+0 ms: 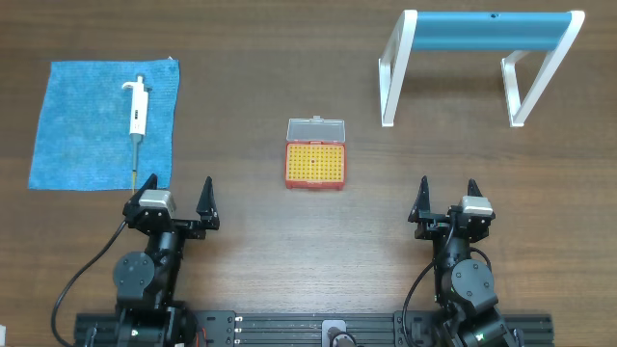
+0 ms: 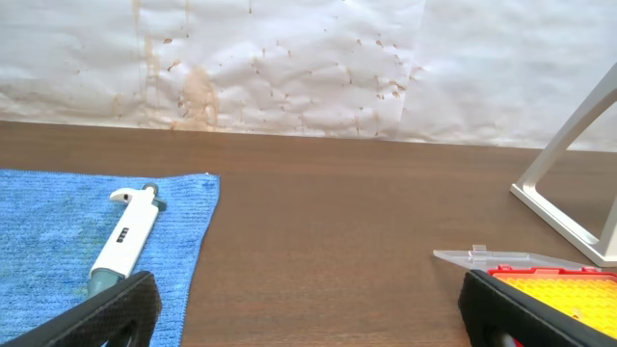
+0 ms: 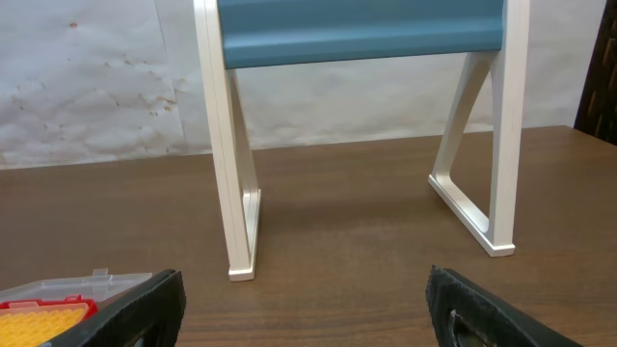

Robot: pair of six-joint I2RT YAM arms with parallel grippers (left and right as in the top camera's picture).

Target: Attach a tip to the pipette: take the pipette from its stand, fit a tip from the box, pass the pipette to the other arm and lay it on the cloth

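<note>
The white pipette (image 1: 137, 111) lies flat on the blue cloth (image 1: 67, 135) at the table's far left, its thin yellowish tip end pointing toward the left arm's base. In the left wrist view the pipette (image 2: 125, 241) rests near the cloth's (image 2: 48, 231) right edge. The orange tip box (image 1: 314, 164) sits mid-table with its clear lid open. My left gripper (image 1: 177, 188) stands open just in front of the cloth, holding nothing. My right gripper (image 1: 447, 188) is open too, low at the right, well short of the white and blue stand (image 1: 482, 34).
The stand (image 3: 357, 29) occupies the back right corner, its legs resting on the wood. The tip box (image 2: 559, 289) lies between the two arms. A papered wall runs behind the table.
</note>
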